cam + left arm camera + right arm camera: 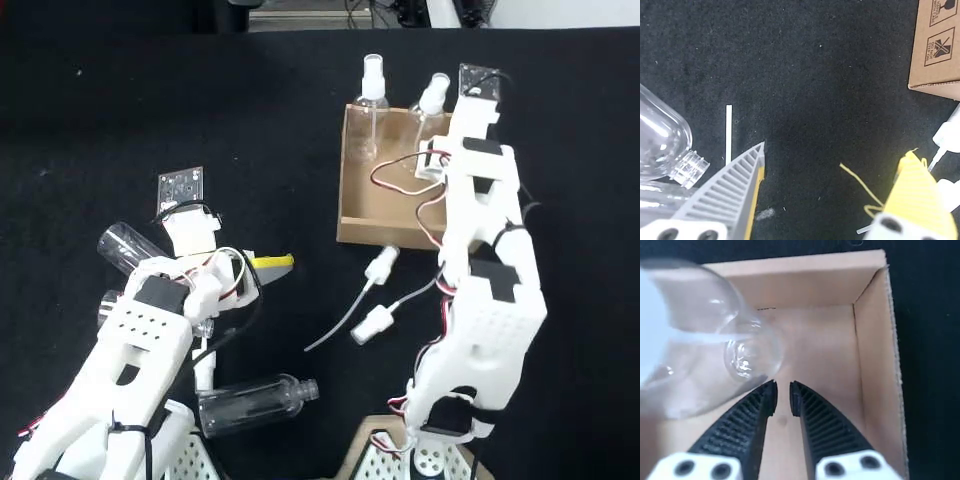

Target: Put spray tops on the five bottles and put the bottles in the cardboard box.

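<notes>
Where right jaws hang, barely parted: cardboard box (873, 365).

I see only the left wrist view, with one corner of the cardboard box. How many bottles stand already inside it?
Observer: Two. A first bottle and a second bottle stand near the far wall of the cardboard box, each with a spray top on.
Operator: And where is the right gripper?
Observer: The right gripper is down inside the box, close beside the second bottle, holding nothing.
Operator: Is there any uncapped bottle outside my view?
Observer: Yes, an uncapped bottle lies on its side beside the base of the left arm.
</notes>
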Tool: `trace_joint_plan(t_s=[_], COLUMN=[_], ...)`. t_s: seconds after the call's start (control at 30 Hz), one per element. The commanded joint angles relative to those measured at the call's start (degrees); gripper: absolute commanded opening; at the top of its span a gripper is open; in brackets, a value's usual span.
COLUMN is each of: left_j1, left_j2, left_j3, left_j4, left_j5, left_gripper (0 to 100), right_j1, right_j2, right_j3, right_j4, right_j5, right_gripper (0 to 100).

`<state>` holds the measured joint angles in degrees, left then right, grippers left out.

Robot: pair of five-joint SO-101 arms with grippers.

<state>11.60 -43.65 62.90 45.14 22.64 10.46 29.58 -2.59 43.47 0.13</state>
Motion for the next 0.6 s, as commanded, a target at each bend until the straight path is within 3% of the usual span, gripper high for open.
trace_joint_plan(t_s=[0.0,0.57], left_j1=[0.31,0.22], left_j2=[-0.88,-0.88], left_j3=[-0.57,-0.57], left_j4=[-0.97,-0.97], left_j5=[0.00,0.00], left_gripper=[39,39], right_j1=[-1.49,-4.92], right_j2=[0.04,0.75], right_j3=[-4.70,-5.32], right_j4=[0.00,2.90], right_j5=[0.53,0.53], right_gripper=[1.1,1.1])
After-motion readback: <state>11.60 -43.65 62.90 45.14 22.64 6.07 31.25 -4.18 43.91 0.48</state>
